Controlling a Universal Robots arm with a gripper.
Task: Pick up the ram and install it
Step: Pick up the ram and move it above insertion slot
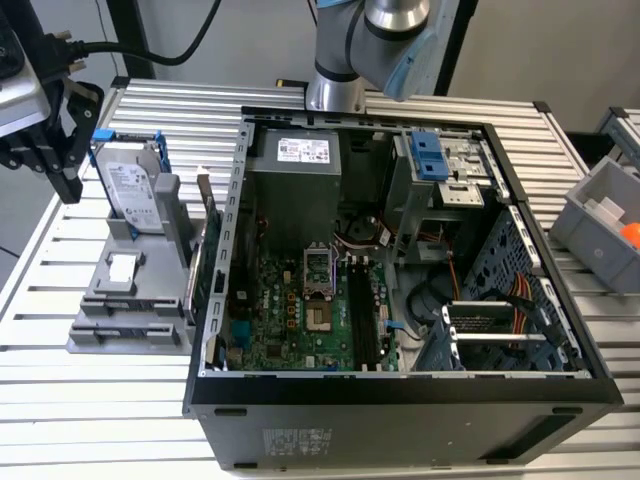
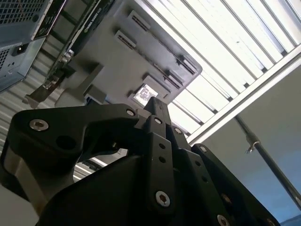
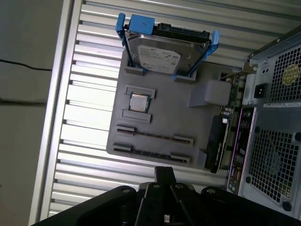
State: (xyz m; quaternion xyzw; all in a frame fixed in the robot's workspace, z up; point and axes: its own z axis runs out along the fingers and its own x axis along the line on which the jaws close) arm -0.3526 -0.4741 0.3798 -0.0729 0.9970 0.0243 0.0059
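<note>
Reach step: the pincer (image 3: 164, 172), seemingly pressed together and empty, hovers over the ram (image 3: 155, 135) in its tray (image 3: 164, 117), at nine o'clock of the computer case (image 1: 400, 420); gripping calls for spreading.

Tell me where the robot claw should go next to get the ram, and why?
Probably a small shift of the gripper across to stand right over the nearer ram stick. In the first wrist view the gripper sits just off the edge of the gray holder, it holds nothing, and the ram stick lies in its slot there.
</note>
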